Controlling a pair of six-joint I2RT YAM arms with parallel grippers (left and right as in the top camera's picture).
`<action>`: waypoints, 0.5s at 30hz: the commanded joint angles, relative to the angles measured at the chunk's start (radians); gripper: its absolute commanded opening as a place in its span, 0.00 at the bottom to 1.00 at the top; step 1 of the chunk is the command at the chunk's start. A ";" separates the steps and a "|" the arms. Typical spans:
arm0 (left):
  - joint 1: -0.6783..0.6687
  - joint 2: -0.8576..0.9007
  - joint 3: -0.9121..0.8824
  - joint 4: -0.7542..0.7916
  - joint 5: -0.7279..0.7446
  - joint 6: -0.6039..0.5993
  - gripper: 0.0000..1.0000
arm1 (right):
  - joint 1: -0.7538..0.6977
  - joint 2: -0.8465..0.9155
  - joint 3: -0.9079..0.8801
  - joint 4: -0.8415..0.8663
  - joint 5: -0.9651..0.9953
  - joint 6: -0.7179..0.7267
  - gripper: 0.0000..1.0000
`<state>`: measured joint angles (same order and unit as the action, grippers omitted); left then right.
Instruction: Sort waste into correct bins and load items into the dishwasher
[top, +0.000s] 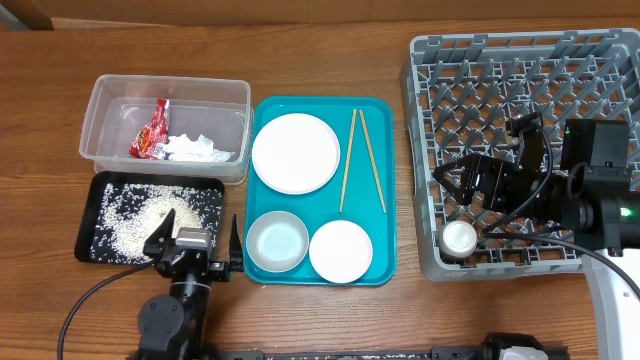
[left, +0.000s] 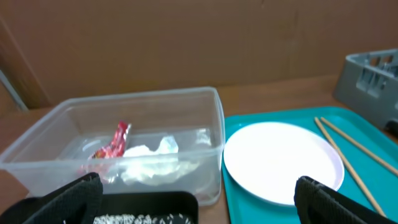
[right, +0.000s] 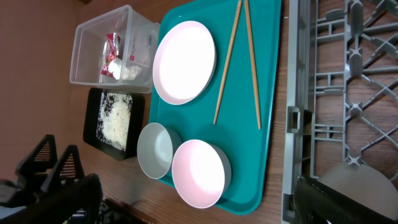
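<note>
Gaping wide overhead, the left gripper (top: 195, 240) and right gripper (top: 487, 158) held nothing; a round white cup (top: 459, 238) sat in the grey grid rack (top: 424, 120). Left wrist: a crinkled red wrapper (left: 115, 142) and crumpled tissue (left: 152, 158) lay inside the clear tub (left: 214, 124). Right wrist: thin wooden chopsticks (right: 227, 62) lay on the smooth teal tray (right: 273, 143).

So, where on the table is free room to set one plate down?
The table is bare in front of the teal tray, toward the robot, and behind the clear tub, along the far edge. The strip between tray and dish rack is narrow. The tray itself is crowded: plate, bowls, chopsticks.
</note>
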<state>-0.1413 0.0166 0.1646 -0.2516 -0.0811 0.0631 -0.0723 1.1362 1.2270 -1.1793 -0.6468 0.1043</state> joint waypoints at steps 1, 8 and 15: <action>0.010 -0.013 -0.124 0.151 0.018 0.008 1.00 | 0.000 -0.001 0.023 0.004 -0.001 -0.004 1.00; 0.011 -0.013 -0.159 0.180 0.030 -0.018 1.00 | 0.000 -0.001 0.023 0.004 -0.001 -0.004 1.00; 0.011 -0.013 -0.159 0.180 0.030 -0.018 1.00 | 0.000 -0.001 0.023 0.004 -0.001 -0.004 1.00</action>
<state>-0.1413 0.0132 0.0090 -0.0742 -0.0628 0.0582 -0.0723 1.1362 1.2270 -1.1790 -0.6472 0.1047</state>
